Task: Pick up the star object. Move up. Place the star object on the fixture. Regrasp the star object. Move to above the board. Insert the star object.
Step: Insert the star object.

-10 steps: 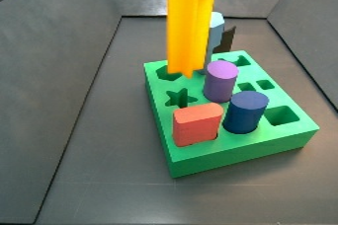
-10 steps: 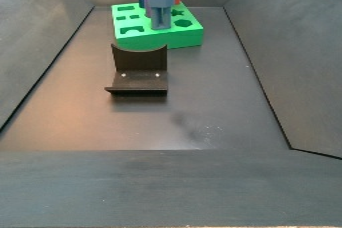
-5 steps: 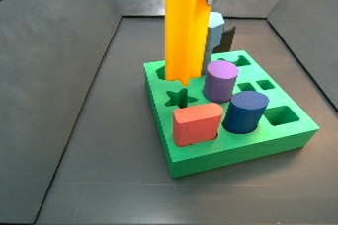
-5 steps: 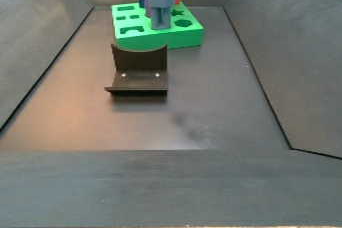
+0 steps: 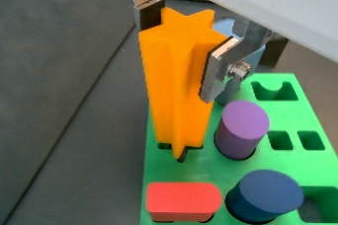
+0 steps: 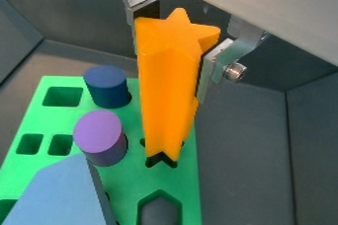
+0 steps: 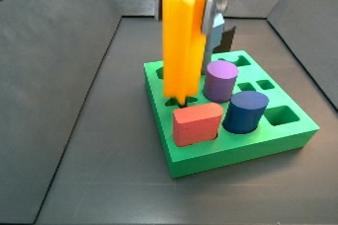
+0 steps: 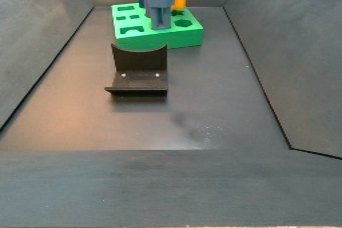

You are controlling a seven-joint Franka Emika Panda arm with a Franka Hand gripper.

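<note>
Two silver fingers (image 5: 222,63) of gripper (image 5: 183,34) pinch star object (image 5: 179,81), jaws closed on its sides; I see its lower end at board (image 5: 295,113) star hole. Beside it: one purple cylinder (image 5: 243,129), one dark blue cylinder (image 5: 268,193), one red block (image 5: 183,200). Second wrist view: same pinch; blue-grey piece (image 6: 53,195) in foreground. Side view: star object (image 7: 184,43) upright, tip just above board (image 7: 244,149). Side view: dark fixture (image 8: 138,70) on floor just before board (image 8: 187,33); I cannot judge jaws here.
</note>
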